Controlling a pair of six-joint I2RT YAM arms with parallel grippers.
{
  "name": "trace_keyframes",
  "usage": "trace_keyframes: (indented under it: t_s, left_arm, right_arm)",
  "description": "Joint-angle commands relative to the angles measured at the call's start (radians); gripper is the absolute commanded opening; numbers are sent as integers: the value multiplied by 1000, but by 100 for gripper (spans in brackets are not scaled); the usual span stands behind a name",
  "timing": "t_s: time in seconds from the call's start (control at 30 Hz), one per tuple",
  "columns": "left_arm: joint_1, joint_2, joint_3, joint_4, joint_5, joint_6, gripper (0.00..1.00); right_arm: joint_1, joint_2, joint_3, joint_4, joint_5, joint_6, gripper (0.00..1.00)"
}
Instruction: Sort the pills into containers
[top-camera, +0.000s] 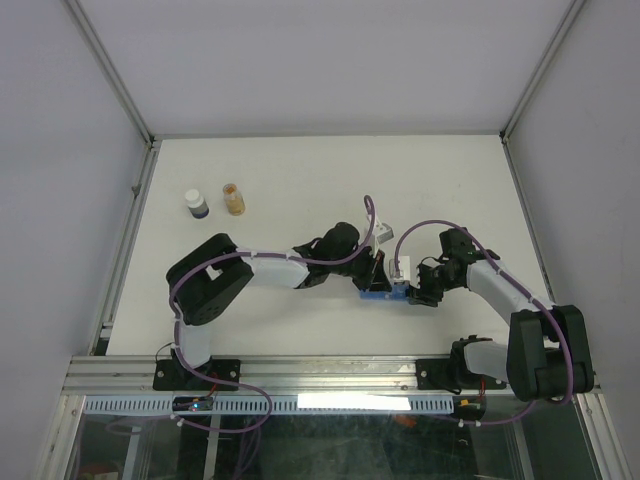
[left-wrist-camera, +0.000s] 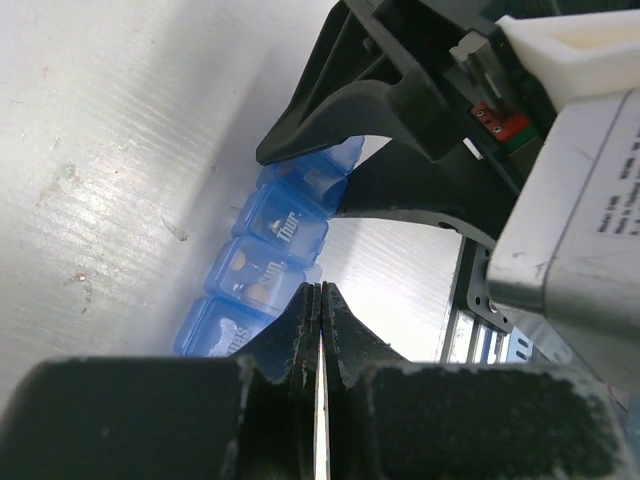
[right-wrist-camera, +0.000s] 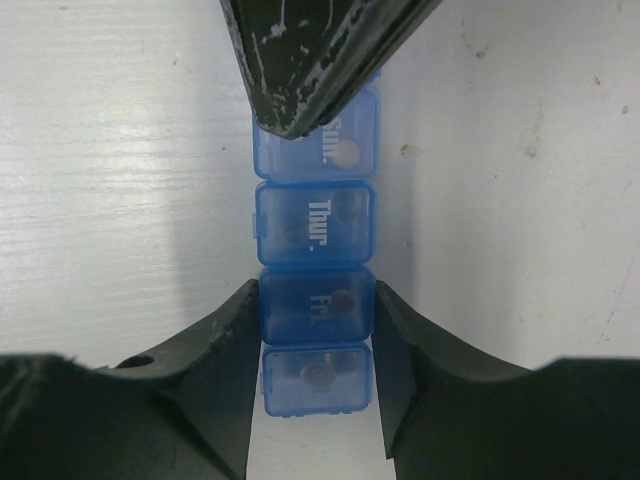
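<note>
1. Broadly, a white table (top-camera: 300, 180) carries everything; both arms reach in and meet right of its middle, towards the front.
2. The pill organizer (right-wrist-camera: 314, 225) lies flat there. It is a narrow translucent blue strip of small square compartments in a row. White labels "Thur." and "Fri." sit on closed lids, and small round pills show dimly through the plastic.
3. The right gripper (right-wrist-camera: 315, 295) clamps the strip, one black finger against each side of the "Fri." compartment.
4. The left gripper (left-wrist-camera: 318, 300) is clenched on nothing, its tip over the compartment beyond "Thur.".
5. A small bottle (top-camera: 234, 199) with orange-tan contents and a whitish vial (top-camera: 197, 205) stand side by side, well apart at far left.
</note>
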Motion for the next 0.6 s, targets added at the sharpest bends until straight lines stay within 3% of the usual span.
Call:
trace_keyframes:
  t_s: [0.0,0.3,0.57]
  left_arm:
    - [-8,-59,36,47,4,7,0]
    - [-8,-62,24,47,-29,24,0]
    - [-7,-175,-74,96,-102,135,2]
  right_arm:
    - [9,18,9,3,11,11,38]
    - [9,20,9,3,9,13,39]
    - [10,18,13,-4,15,8,39]
